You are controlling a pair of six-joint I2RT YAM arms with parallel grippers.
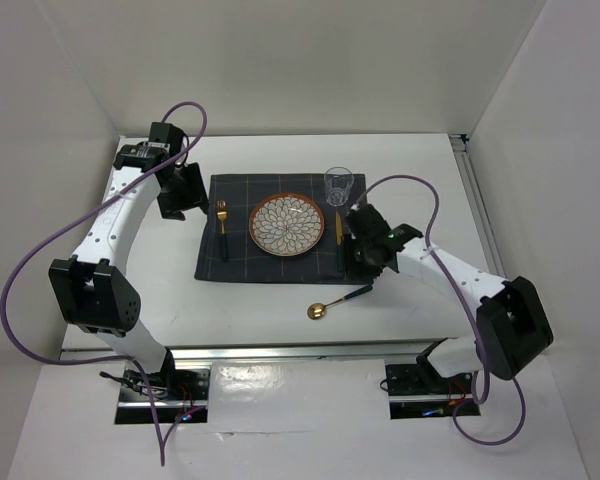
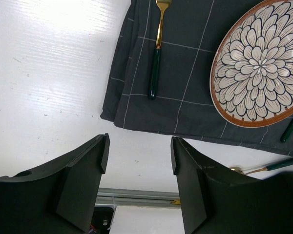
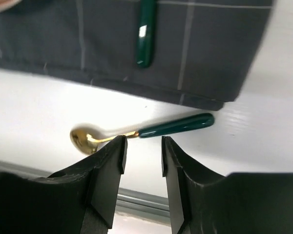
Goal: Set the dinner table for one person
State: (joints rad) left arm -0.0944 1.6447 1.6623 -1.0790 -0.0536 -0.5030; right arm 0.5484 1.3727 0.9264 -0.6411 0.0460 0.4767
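**Desk:** What's closest to you?

**Me:** On my right wrist view, the right gripper [image 3: 142,146]. Its black jaws are parted part-way and there is nothing between them. Just beyond the tips lies the spoon with the gold bowl and dark green handle [image 3: 176,125]. It lies flat on the matte white dinner table [image 3: 34,102], off the cloth, just this side of the mat's near right corner.

**Desk:** How does it lie to the jaws?

**Me:** The bowl points to my left and the handle to my right. That puts its long axis nearly in line with the way the jaws close. I judge I'd have to turn the wrist so they close across the handle, not along it. The right arm is much the nearer of the two.

**Desk:** And past the spoon?

**Me:** The dark grey checked cloth placemat [image 3: 88,48], with the green-handled knife [image 3: 145,34] on its right side. In the middle is the round plate with the white petal pattern and brown rim [image 1: 287,224]. The gold fork with a green handle [image 1: 221,222] lies left of it. The left gripper [image 2: 139,151] hangs over bare table beside the mat's left edge, jaws spread wide and empty. Farthest off, a clear drinking glass [image 1: 339,186] stands upright by the mat's far edge, beyond and right of the plate.

**Desk:** Any brands or writing?

**Me:** None that I can read.
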